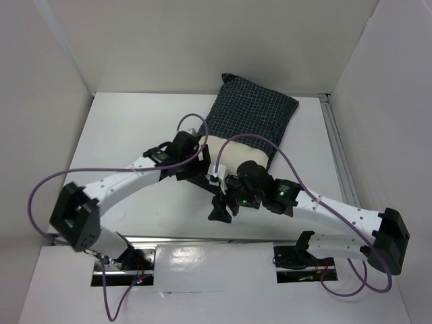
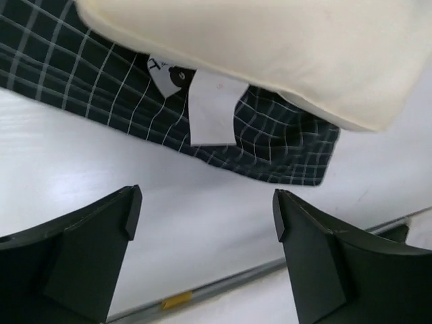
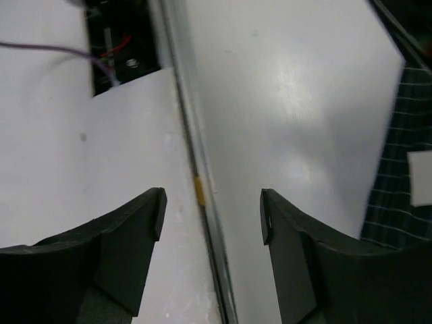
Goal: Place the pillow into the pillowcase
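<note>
Left wrist view: left hand (image 2: pixel 206 206) and right hand (image 3: pixel 210 206) both open, empty. Plump cream pillow (image 2: pixel 270 47) pokes from the dark checked cloth pillowcase (image 2: pixel 270 145), so I'd pinch the cloth and tug it nearward.

Matt plump cream cloth pillow (image 2: pixel 270 54); matt dark green checked cloth pillowcase (image 1: pixel 253 111); smooth, faintly glossy white table (image 3: pixel 290 101).

a white table (image 1: pixel 128 135) sits boxed in by plain white walls (image 1: pixel 40 81). a metal rail (image 1: pixel 337 145) runs along the table's right edge; a metal strip (image 3: pixel 210 233) along its near edge bears a small yellow mark (image 3: pixel 199 190).
</note>
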{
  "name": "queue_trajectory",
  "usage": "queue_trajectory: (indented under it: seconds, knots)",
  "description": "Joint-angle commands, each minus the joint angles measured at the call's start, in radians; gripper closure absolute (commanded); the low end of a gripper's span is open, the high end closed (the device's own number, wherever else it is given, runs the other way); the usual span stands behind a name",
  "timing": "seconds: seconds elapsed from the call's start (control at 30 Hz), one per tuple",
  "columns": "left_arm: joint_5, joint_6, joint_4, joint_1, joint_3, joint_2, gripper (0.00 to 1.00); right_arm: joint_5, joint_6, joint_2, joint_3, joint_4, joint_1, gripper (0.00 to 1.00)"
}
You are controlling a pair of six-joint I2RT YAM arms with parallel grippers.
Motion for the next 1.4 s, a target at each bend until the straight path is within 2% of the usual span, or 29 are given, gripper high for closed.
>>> queue_trajectory:
  seconds: [0.0,0.1,0.2,0.27,0.37,0.4,0.43,0.47,0.5,0.67,0.73,0.93,1.0,1.13,1.27,1.37]
  knots:
    - [-0.106,-0.002,-0.117,0.004,-0.021,-0.214,0.03,0.268,0.041,-0.054,0.049,0.005,-0.002,0.3]
    - [-0.203,-0.073,-0.191,0.016,-0.058,-0.337,0.0,0.509,0.042,-0.063,0.058,0.052,-0.002,0.16]
    - [-0.229,-0.085,-0.191,0.046,-0.124,-0.488,0.0,0.554,-0.081,0.022,0.147,0.034,-0.002,0.1]
    - [-0.217,-0.074,-0.191,0.08,-0.156,-0.561,0.0,0.576,-0.185,0.157,0.238,0.01,-0.038,0.0]
    - [-0.208,-0.074,-0.225,0.102,-0.179,-0.603,0.0,0.495,-0.321,0.34,0.346,-0.036,-0.115,0.0]
    - [-0.217,-0.074,-0.237,0.111,-0.193,-0.618,0.0,0.451,-0.36,0.376,0.409,-0.036,-0.186,0.0]
    - [-0.217,-0.062,-0.237,0.111,-0.193,-0.618,0.0,0.398,-0.392,0.412,0.441,-0.058,-0.224,0.0]
    - [-0.217,-0.053,-0.237,0.111,-0.202,-0.628,0.0,0.284,-0.423,0.485,0.48,-0.082,-0.257,0.0]
    - [-0.217,-0.041,-0.246,0.12,-0.203,-0.628,0.0,0.218,-0.504,0.525,0.568,-0.122,-0.317,0.0]
    - [-0.228,-0.001,-0.246,0.129,-0.213,-0.637,0.0,0.194,-0.65,0.819,0.855,-0.381,-0.368,0.0]
    - [-0.228,0.018,-0.256,0.129,-0.213,-0.637,0.0,0.157,-0.74,0.866,0.931,-0.436,-0.379,0.0]
    - [-0.206,0.052,-0.245,0.163,-0.226,-0.626,0.0,-0.013,-0.886,0.88,0.94,-0.546,-0.379,0.0]
    - [-0.206,0.061,-0.236,0.163,-0.226,-0.617,0.0,0.028,-0.896,0.866,0.882,-0.508,-0.379,0.0]
    - [-0.169,0.085,-0.223,0.185,-0.226,-0.594,0.0,0.037,-0.865,0.934,0.902,-0.523,-0.4,0.0]
    - [-0.169,0.085,-0.223,0.185,-0.226,-0.585,0.0,0.192,-0.787,0.992,0.9,-0.415,-0.4,0.0]
    - [-0.169,0.085,-0.223,0.194,-0.226,-0.585,0.0,0.225,-0.762,1.035,0.856,-0.379,-0.378,0.0]
